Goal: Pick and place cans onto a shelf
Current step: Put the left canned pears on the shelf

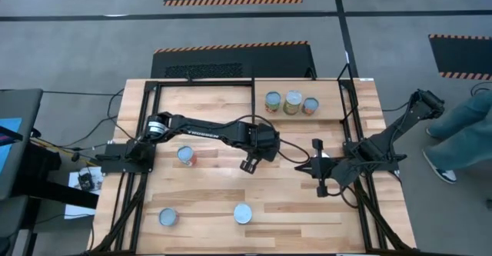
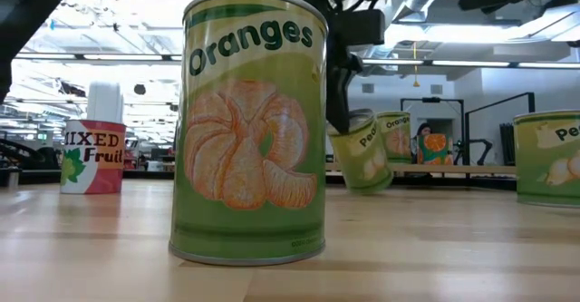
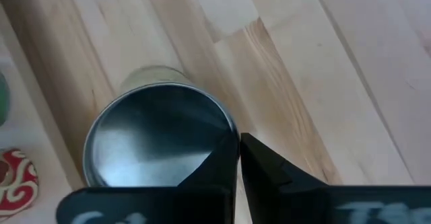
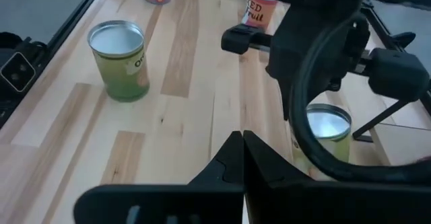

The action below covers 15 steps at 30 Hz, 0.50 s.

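My left gripper [image 1: 250, 164] is over the middle of the table, pointing down, shut at the rim of a yellow-green can with a silver top [image 3: 158, 140]. In the low view this can [image 2: 364, 152] stands tilted under the dark finger. Three cans [image 1: 292, 102] stand upright on the plywood shelf [image 1: 327, 94] at the far right. A red can [image 1: 185, 156] and two silver-topped cans [image 1: 168, 217] [image 1: 242, 213] stand on the tabletop. My right gripper [image 1: 317, 168] is shut and empty at the right, pointing left. My left gripper comes from above, and its two fingers [image 3: 222, 160] are closed to a thin slit at the can's top rim [image 3: 230, 133], on one side of the lid. The can leans off upright below the fingers. I cannot tell whether its base is clear of the table.
Black frame bars [image 1: 154, 118] edge the table and shelf. A large Oranges can [image 2: 249, 130] stands close to the low camera, a Mixed Fruit can [image 2: 93, 157] left of it, and another can [image 2: 548, 157] at the right. A person's legs [image 1: 461, 129] show beyond the table's right edge.
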### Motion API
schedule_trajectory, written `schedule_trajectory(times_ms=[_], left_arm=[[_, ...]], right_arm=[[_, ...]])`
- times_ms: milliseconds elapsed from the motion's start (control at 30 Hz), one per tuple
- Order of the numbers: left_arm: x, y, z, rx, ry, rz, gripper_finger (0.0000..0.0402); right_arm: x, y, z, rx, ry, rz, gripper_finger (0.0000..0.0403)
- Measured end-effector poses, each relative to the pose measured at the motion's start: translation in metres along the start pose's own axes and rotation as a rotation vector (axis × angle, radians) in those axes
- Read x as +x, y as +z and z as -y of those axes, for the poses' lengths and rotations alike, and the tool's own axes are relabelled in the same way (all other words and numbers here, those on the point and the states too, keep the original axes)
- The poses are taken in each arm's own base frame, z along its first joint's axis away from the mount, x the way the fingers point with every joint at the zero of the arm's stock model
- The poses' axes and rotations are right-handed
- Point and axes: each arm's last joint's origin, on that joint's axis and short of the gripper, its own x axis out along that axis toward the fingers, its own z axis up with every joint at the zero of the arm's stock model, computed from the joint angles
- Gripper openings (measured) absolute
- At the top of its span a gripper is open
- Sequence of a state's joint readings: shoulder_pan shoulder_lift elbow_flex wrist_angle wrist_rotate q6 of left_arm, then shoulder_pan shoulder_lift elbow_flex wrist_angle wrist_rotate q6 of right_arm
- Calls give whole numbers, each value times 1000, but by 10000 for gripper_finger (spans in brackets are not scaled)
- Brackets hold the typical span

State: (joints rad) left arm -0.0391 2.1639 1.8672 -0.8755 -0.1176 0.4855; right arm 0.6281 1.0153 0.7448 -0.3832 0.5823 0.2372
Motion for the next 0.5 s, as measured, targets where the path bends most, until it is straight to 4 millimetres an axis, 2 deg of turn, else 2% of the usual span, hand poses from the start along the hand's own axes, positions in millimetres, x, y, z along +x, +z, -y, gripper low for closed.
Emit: schedule_trajectory(times_ms=[167, 500], left_arm=[[-8, 3, -3, 18, 29, 14, 26], [-14, 3, -7, 21, 117, -19, 17]], right_arm=[[0, 0, 0, 1, 0, 2, 10], [0, 0, 0, 1, 1, 2, 10]])
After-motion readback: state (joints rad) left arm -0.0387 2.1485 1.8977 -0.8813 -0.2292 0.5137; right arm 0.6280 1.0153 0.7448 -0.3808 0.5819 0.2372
